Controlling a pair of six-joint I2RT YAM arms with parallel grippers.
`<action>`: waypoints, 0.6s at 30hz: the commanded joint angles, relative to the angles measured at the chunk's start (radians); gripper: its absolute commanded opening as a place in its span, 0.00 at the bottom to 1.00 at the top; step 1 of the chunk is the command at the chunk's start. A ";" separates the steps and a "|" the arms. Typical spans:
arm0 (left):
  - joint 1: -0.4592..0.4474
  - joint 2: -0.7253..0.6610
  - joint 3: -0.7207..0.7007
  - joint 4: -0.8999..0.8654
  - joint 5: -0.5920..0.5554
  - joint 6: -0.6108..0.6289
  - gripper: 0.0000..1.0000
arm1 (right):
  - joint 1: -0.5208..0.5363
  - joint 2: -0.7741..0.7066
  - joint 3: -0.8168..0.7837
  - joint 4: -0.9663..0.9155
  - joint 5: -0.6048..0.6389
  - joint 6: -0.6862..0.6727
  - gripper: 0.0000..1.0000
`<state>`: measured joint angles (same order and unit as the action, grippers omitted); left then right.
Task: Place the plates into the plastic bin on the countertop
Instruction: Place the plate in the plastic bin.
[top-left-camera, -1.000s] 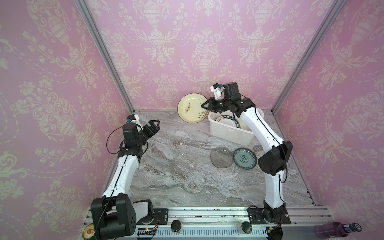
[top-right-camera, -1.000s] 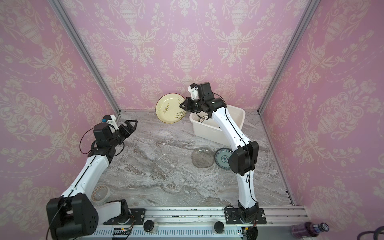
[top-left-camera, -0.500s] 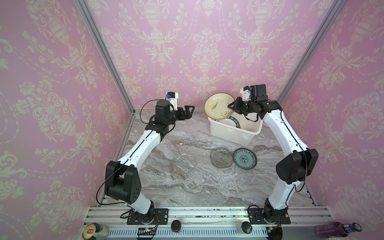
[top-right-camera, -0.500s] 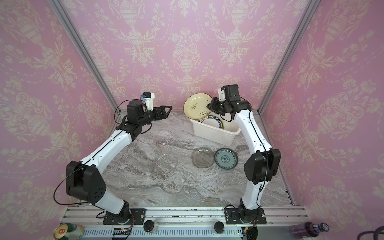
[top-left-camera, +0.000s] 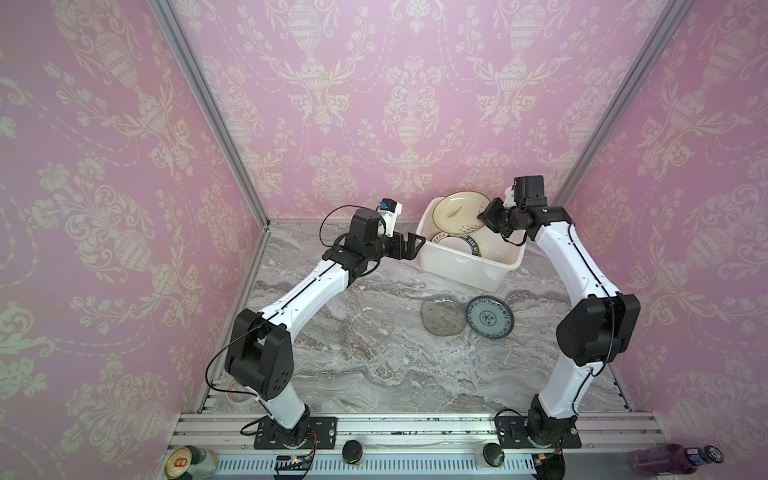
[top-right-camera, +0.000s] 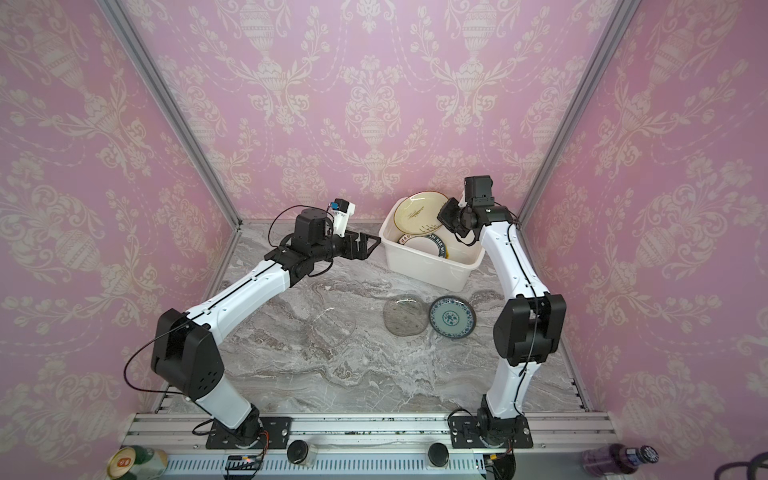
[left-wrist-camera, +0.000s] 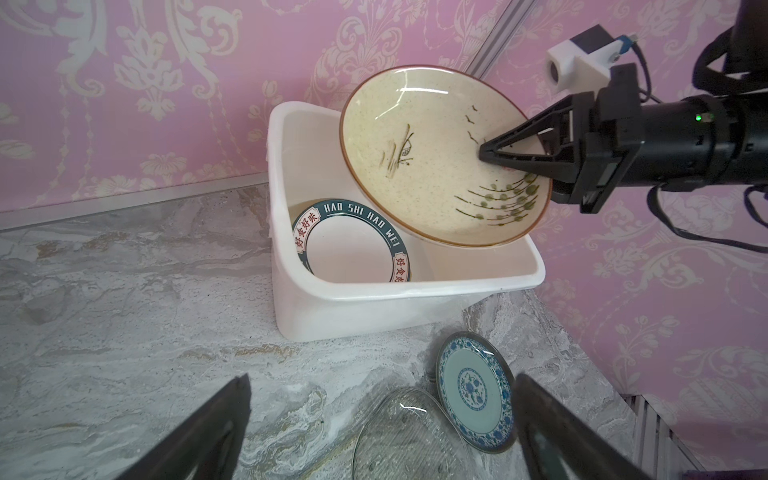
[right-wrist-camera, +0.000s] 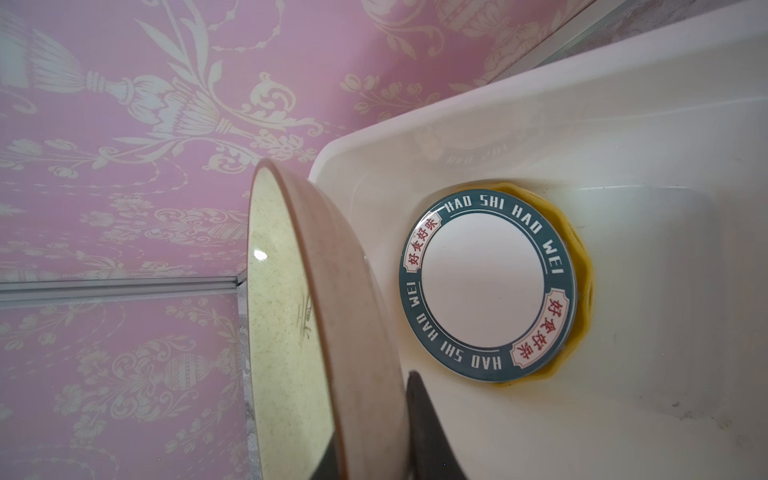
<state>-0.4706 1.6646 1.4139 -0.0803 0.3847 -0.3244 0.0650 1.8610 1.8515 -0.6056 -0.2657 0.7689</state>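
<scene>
Right hand (left-wrist-camera: 485, 153) pinches cream plate (left-wrist-camera: 415, 124), tilted steeply over bin (left-wrist-camera: 374, 305)

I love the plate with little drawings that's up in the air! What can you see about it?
The cream plate is round, speckled and glossy like glazed pottery, with a brown rim. Inside are a dark boat-like sketch, tiny birds and green dotted sprigs. It hangs steeply tilted over the white bin, with the right claw shut on its rim. Whether its lower edge touches the bin is unclear.
</scene>
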 joint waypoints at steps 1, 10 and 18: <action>0.000 -0.006 0.019 -0.062 -0.027 0.052 0.99 | -0.002 0.035 0.008 0.109 0.029 0.071 0.09; 0.000 -0.017 0.019 -0.092 -0.058 0.054 0.99 | 0.001 0.106 -0.030 0.129 0.061 0.089 0.09; 0.000 -0.016 0.025 -0.117 -0.073 0.058 0.99 | 0.011 0.184 -0.016 0.125 0.069 0.082 0.10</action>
<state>-0.4706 1.6646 1.4147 -0.1619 0.3367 -0.2958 0.0681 2.0388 1.8107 -0.5552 -0.1886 0.8391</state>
